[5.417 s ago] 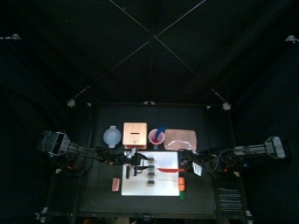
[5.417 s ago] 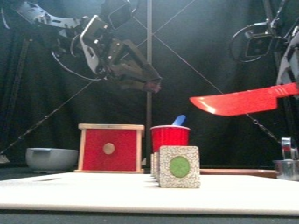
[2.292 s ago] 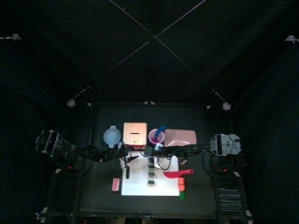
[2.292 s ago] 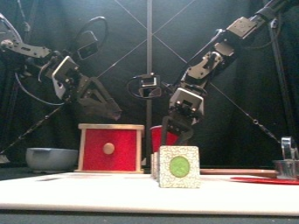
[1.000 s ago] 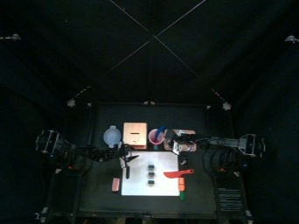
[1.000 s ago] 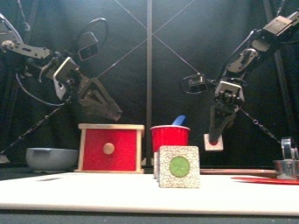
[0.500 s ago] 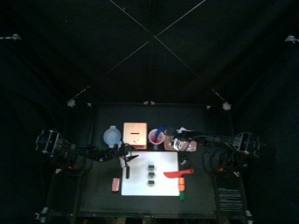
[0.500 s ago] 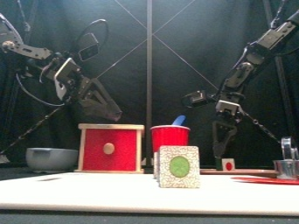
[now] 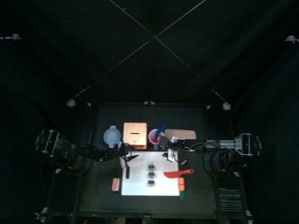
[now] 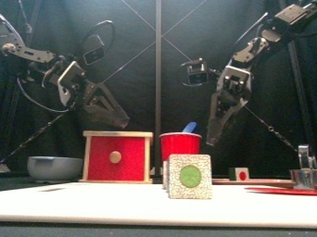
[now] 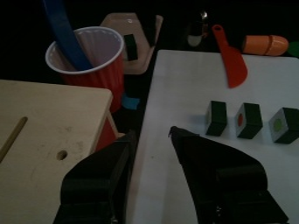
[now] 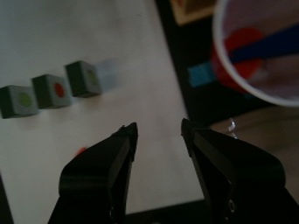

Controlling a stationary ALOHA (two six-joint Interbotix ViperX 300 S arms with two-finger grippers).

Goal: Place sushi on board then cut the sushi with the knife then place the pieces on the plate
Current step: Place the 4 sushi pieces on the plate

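Sushi first: three dark green toy sushi blocks (image 11: 247, 120) stand in a row on the white cutting board (image 10: 74, 205), apart from each other, so the cutting looks done. The flat red toy knife (image 11: 228, 57) lies loose on the board beside them, out of the way.

Behind the board are the pale wooden box with the red drawer front (image 10: 115, 157) and the red plastic cup (image 10: 181, 146) with the blue toy knife (image 10: 190, 128) in it.

A fourth block (image 10: 240, 173) looks to be sitting on the flat pink tray (image 9: 184, 142), so my guess is one piece delivered, three to go.

The right gripper (image 12: 158, 129) hangs above the board's back edge by the cup, jaws spread and empty, probably ready for the next block. The left gripper (image 11: 149, 136) hovers in front of the box, also spread and empty, clear of the work.
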